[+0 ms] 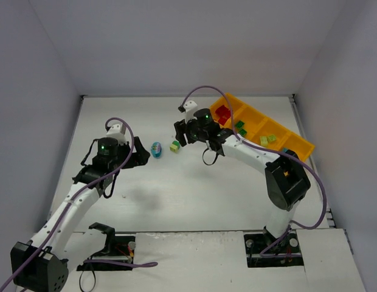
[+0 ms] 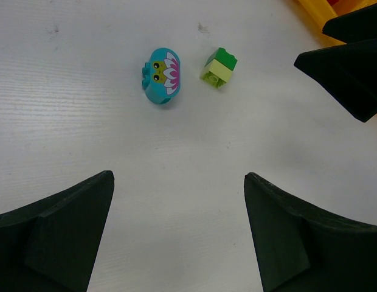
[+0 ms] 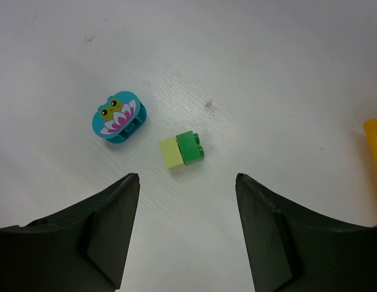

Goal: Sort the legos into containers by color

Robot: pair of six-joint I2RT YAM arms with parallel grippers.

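Two loose legos lie on the white table. One is a rounded teal brick with a frog and flower print [image 1: 156, 149] [image 2: 161, 75] [image 3: 118, 115]. The other is a dark green brick joined to a pale yellow-green one [image 1: 175, 146] [image 2: 218, 67] [image 3: 182, 149]. My left gripper [image 1: 141, 156] [image 2: 178, 176] stands open just left of the teal brick, holding nothing. My right gripper [image 1: 179, 133] [image 3: 187, 176] hovers open just above and right of the joined pair, also holding nothing. The orange-yellow tray [image 1: 254, 112] at the back right holds red [image 1: 222, 113], green [image 1: 240, 128] and yellow-green [image 1: 267, 140] legos in separate containers.
The right gripper's black fingers [image 2: 349, 67] reach into the left wrist view at top right, beside a tray corner [image 2: 316, 9]. The tray's edge [image 3: 376, 152] shows at the right of the right wrist view. White walls enclose the table on three sides.
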